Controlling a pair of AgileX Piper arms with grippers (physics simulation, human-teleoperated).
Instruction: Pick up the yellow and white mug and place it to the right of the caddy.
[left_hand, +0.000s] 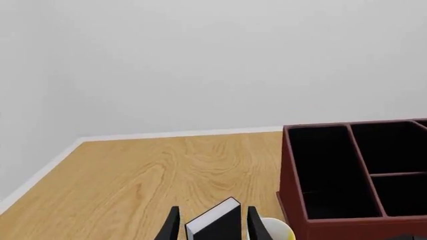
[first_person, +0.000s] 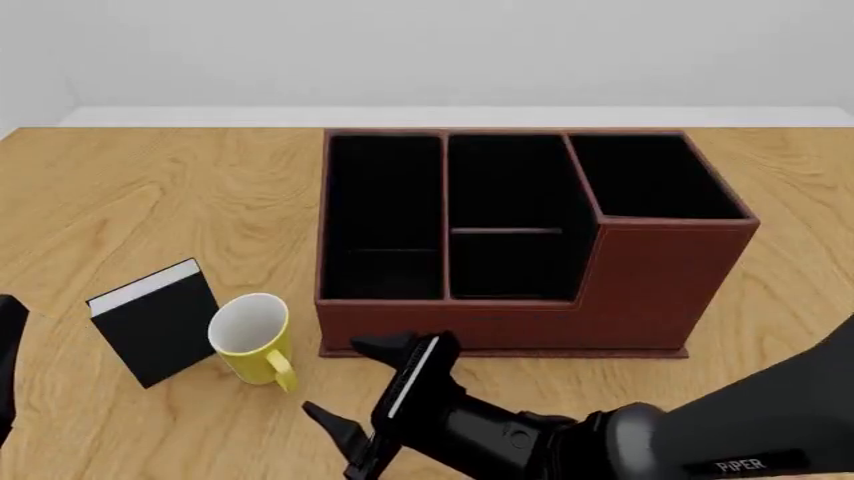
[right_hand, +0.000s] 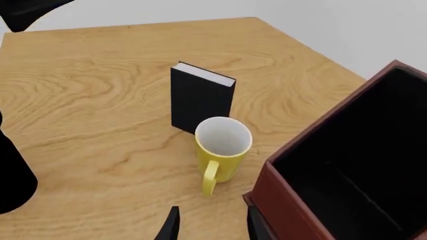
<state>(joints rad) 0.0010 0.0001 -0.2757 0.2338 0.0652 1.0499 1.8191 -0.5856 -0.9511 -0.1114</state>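
Yellow and white mug (first_person: 252, 338): upright on tabletop (first_person: 134, 200), between black book (first_person: 158, 322) and caddy (first_person: 521, 240). Right end effector (first_person: 360, 395): fingers apart, empty, near mug. Left end effector (left_hand: 212, 225): fingers apart.

The yellow and white mug (first_person: 254, 336) stands upright between the black book (first_person: 158, 322) and the reddish-brown caddy (first_person: 654, 275) — the right gripper (first_person: 358, 388), jaws parted, hangs near it.

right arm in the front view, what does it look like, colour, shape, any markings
The right arm is dark grey to black, a rounded glossy shell with white "PIPER" lettering near the frame's lower edge. It narrows into a black wrist housing, and the right gripper has two slim, pointed black fingers and a pale strip along its body. No cables show.
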